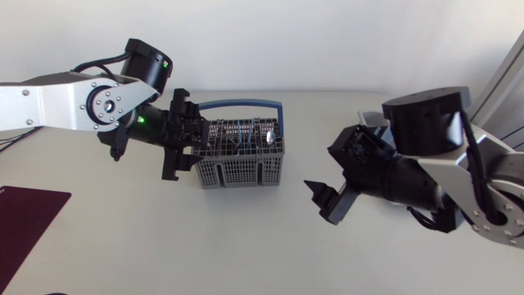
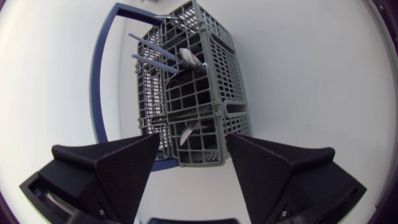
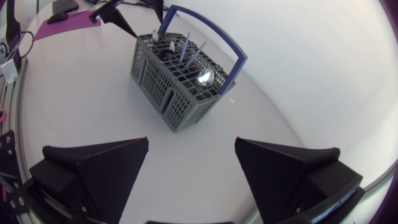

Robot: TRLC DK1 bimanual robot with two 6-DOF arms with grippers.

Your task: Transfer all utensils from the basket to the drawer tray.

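Observation:
A grey wire basket (image 1: 241,160) with a blue handle (image 1: 246,105) stands mid-table. It holds a spoon (image 1: 268,137) and several other utensils, among them two with blue handles (image 2: 152,53). My left gripper (image 1: 182,146) hangs open just over the basket's left end. In the left wrist view the basket (image 2: 199,93) lies ahead of the left gripper (image 2: 189,168), its near end between the spread fingers (image 2: 118,168), touching neither. My right gripper (image 1: 323,197) is open and empty to the basket's right. The right wrist view shows the basket (image 3: 177,81) and spoon (image 3: 205,78) well ahead of it (image 3: 193,168).
A flat dark maroon mat (image 1: 24,220) lies at the table's front left corner, also seen as a purple sheet (image 3: 62,26) beyond the basket. The table (image 1: 246,246) is bare white in front of the basket and between the arms.

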